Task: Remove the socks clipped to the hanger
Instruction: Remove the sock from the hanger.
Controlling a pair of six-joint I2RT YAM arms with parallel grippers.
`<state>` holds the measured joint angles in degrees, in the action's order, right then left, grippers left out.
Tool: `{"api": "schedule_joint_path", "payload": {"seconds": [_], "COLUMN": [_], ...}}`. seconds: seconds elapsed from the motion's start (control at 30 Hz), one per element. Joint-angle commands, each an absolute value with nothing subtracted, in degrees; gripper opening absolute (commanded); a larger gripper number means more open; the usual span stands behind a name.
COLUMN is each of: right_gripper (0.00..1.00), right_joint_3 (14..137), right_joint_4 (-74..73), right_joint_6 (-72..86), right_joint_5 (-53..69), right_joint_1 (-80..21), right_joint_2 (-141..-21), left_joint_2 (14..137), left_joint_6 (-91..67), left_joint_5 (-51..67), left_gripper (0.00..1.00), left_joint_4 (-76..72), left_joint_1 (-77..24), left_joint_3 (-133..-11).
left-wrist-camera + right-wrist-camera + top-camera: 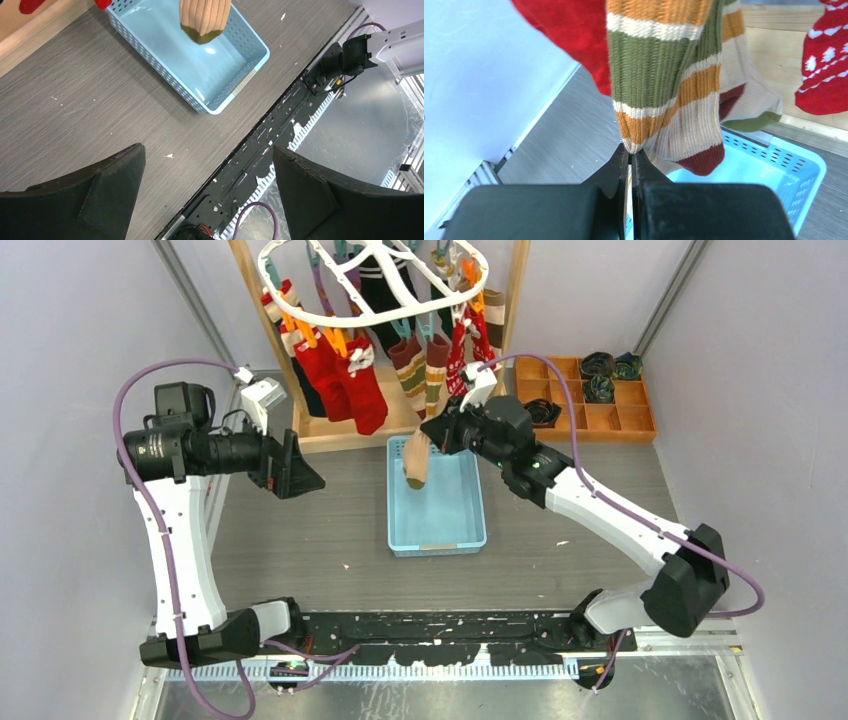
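The white oval hanger (372, 302) hangs at the back with several socks clipped to it: plain red ones (340, 380), striped ones (412, 368) and a red one with white patterns (470, 340). My right gripper (630, 152) (438, 432) is shut on the lower edge of a green, orange and cream striped sock (659, 75) with a maroon heel. A second striped sock with an olive toe (417, 462) (202, 20) dangles beside it over the blue basket. My left gripper (207, 155) (300, 475) hovers open and empty over the table, left of the basket.
The blue perforated basket (470, 525) (197, 102) (804, 165) sits mid-table under the socks. A wooden rack base (335, 432) stands behind it. A wooden compartment tray (620, 420) with dark rolled socks is at the back right. Grey walls close in both sides.
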<state>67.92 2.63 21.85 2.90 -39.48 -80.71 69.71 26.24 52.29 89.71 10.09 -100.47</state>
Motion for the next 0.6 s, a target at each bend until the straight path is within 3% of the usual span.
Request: {"api": "schedule_joint_path", "payload": {"seconds": [0.0,0.2,0.57], "right_gripper": [0.01,0.01,0.01], "right_joint_3": [65.83,68.75,69.80], "right_joint_4": [5.90,5.18,12.52], "right_joint_6": [22.98,26.24,39.29], "right_joint_5": [1.21,8.34,19.44], "right_joint_1": [-41.89,-44.21,-47.24], "right_joint_2": [-76.17,-74.24,-73.46], "left_joint_2": [69.02,69.39,74.90], "left_joint_6": [26.10,22.99,13.61], "left_joint_5": [53.79,53.88,46.66], "left_gripper": [1.00,1.00,1.00], "left_joint_4": [100.82,97.04,84.05], "left_joint_1": [8.53,4.18,-13.80], "left_joint_3": [-102.77,-103.36,-102.42]}}
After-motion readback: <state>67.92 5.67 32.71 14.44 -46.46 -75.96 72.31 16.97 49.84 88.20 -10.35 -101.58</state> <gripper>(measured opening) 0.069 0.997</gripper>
